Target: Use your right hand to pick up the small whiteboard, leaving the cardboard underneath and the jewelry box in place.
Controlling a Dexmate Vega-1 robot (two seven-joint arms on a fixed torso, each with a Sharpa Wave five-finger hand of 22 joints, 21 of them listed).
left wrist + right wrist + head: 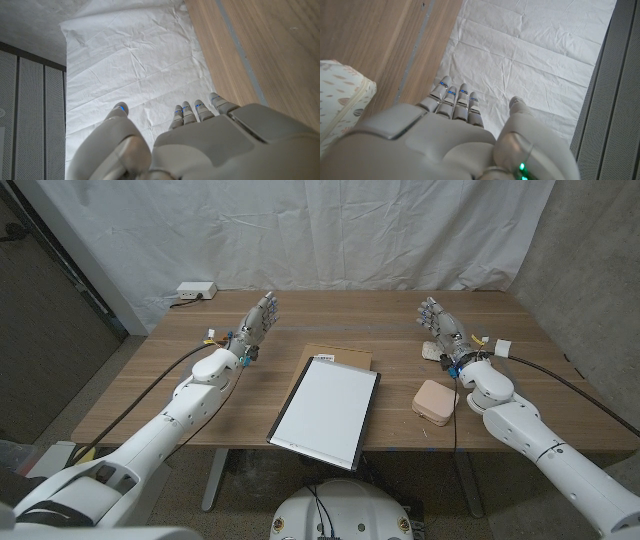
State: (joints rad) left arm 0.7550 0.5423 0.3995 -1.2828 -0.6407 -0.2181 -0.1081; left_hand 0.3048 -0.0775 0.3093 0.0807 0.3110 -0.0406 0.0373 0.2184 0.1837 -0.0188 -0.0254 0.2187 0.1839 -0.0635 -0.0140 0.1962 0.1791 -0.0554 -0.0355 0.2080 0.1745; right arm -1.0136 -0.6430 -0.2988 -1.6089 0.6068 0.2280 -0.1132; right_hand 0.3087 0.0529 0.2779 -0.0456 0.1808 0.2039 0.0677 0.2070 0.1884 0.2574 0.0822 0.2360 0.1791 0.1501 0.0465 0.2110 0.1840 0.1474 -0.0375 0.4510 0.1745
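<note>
Head view, right hand (437,323): raised over the far right part of the wooden table (130,395), fingers extended and slightly apart, holding nothing. It stands well apart from the small whiteboard (326,411).

Right wrist view, right hand (455,135): fingers (451,98) reach side by side toward the white cloth backdrop (530,60), thumb set off to one side, nothing between them. A pale patterned pouch (340,105) lies on the table just beside the hand.

Head view, left hand (256,321): raised over the far left part of the table, fingers extended and empty, well apart from the whiteboard.

Left wrist view, left hand (200,140): fingers (192,111) extended toward the white cloth backdrop (135,60), thumb apart from them, nothing held.

Small whiteboard: white face, dark frame, lying flat at the table's middle, turned at a slant, its near corner sticking out past the table's front edge.

Cardboard (342,358): brown sheet under the whiteboard, showing only past its far end.

Jewelry box (436,401): pale pink, rounded, closed, on the table to the right of the whiteboard and apart from it, near the right forearm.

Pale patterned pouch (436,350): on the table beyond the jewelry box, partly hidden behind the right hand.

Power strip (194,291): white, at the table's far left corner.
</note>
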